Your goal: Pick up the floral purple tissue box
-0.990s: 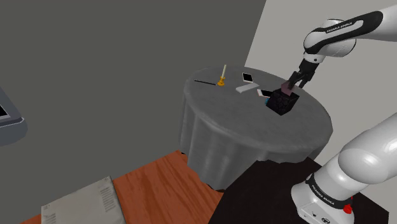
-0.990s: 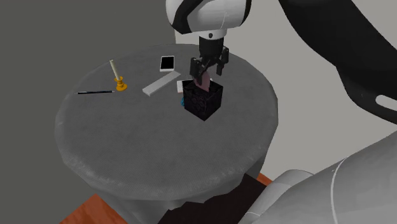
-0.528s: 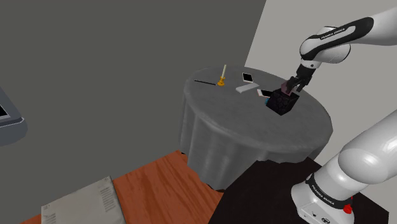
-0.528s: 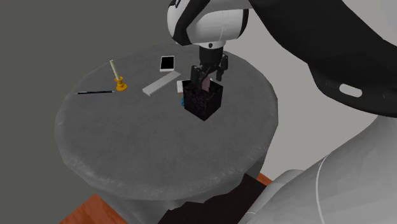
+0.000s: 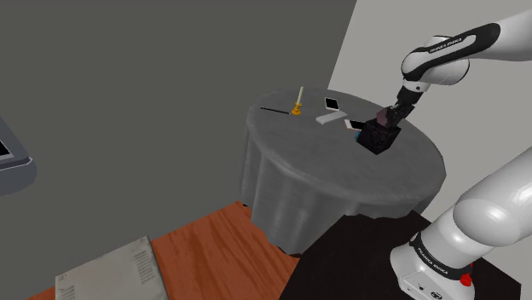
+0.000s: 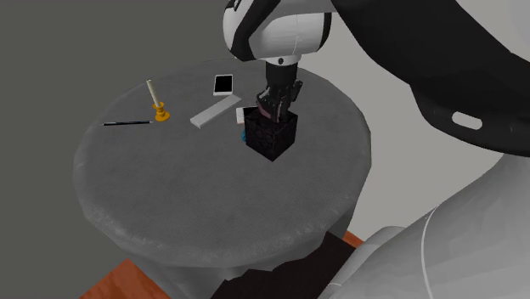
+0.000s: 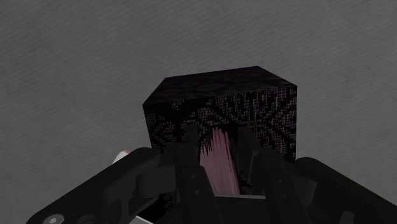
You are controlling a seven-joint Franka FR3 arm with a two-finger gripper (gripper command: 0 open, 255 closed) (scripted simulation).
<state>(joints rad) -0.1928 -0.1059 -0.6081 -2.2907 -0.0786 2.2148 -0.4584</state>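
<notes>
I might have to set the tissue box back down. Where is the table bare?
In the second exterior view, the table is bare across its near half, from the dark tissue box to the near rim, and to the box's right. Crowded: the far left, with candlestick, black stick, grey bar and white phone. The gripper is shut on its pink tissue.

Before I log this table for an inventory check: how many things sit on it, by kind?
tissue box: 1
candle in orange holder: 1
thin dark stick: 1
grey flat bar: 1
white-faced flat devices: 2, one partly hidden behind the box
Total: 6
</notes>
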